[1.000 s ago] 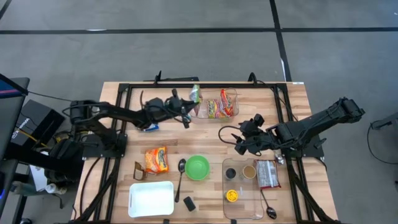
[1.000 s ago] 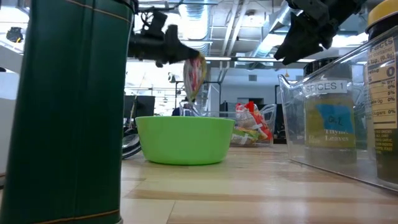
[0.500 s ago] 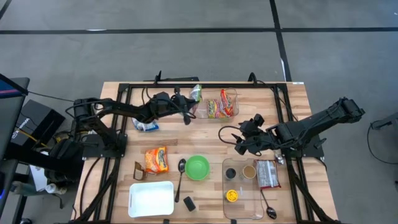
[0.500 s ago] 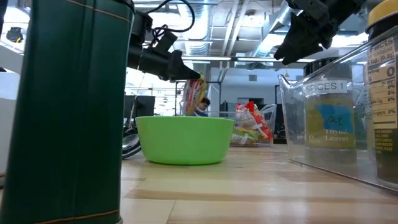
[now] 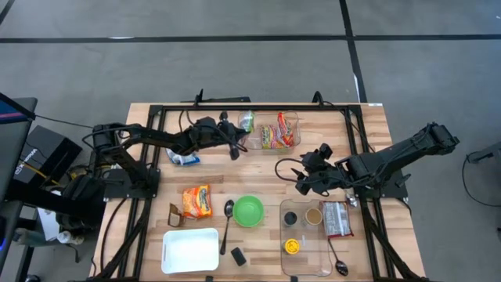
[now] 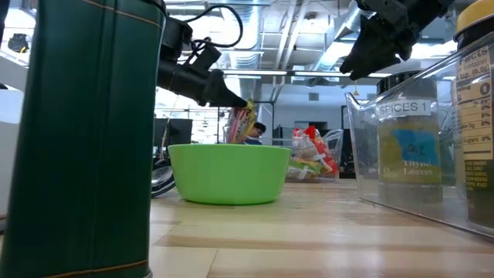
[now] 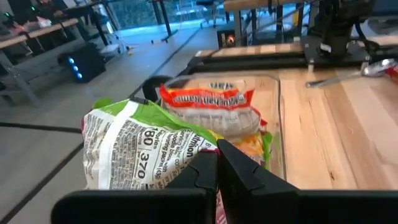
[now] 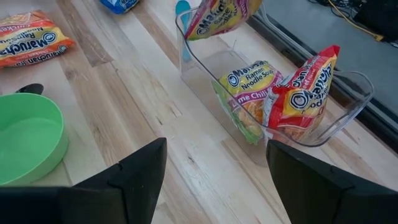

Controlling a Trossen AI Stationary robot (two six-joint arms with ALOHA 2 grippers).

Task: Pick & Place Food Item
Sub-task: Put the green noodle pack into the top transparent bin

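Since a second ago, the left gripper (image 5: 237,135) is swinging its noodle packet (image 5: 246,121) lower and closer to the clear bin (image 5: 291,138) at the far side of the table. Its two fingers are pressed tight together, pinching the packet by one edge. The packet is hanging in the air just over the bin's end, the end that is nearer the left arm, and it is not inside yet. Its long side is pointing up and down, dangling under the claw, as the low view shows. Two more noodle packets are already sitting in the bin. So the bin is lying straight ahead of the claw, with its end under the packet. The left arm is much nearer the bin, and I think it only needs to lower the packet into the bin and let go. The right gripper (image 5: 307,181) is waiting on the near side of the bin, close to the green bowl (image 5: 248,210), with its fingers spread wide and holding nothing.
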